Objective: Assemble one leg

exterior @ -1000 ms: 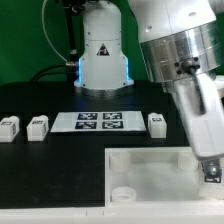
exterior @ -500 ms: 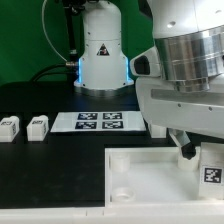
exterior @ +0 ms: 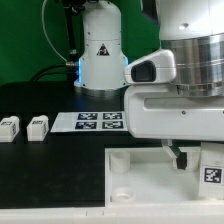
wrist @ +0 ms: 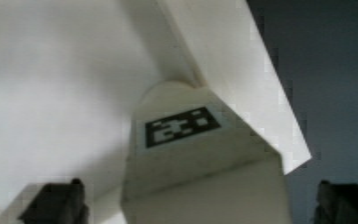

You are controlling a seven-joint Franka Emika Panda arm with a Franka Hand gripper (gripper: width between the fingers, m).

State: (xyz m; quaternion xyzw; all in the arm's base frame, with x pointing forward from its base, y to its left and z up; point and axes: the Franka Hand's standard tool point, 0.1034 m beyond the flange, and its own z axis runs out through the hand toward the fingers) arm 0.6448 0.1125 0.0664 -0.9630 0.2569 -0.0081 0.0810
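A white leg (wrist: 181, 128) with a black-and-white tag stands between my fingers, against the inner corner wall of the large white panel (wrist: 51, 90). My gripper (wrist: 194, 205) is open, with dark fingertips (wrist: 55, 200) on either side of the leg and a gap at each side. In the exterior view the gripper (exterior: 200, 165) is over the panel's (exterior: 130, 172) right part, and the leg's tag (exterior: 213, 172) shows at the right edge. Two more legs (exterior: 9, 126) (exterior: 38, 126) lie at the exterior view's left.
The marker board (exterior: 100, 121) lies behind the panel, in front of the arm's base (exterior: 103, 55). A round socket (exterior: 124, 196) shows in the panel's near left corner. My large hand housing hides the area right of the marker board.
My hand has turned and come over the panel's right part, now hiding the leg that stood right of the marker board. The tagged leg at the panel's right has barely moved.
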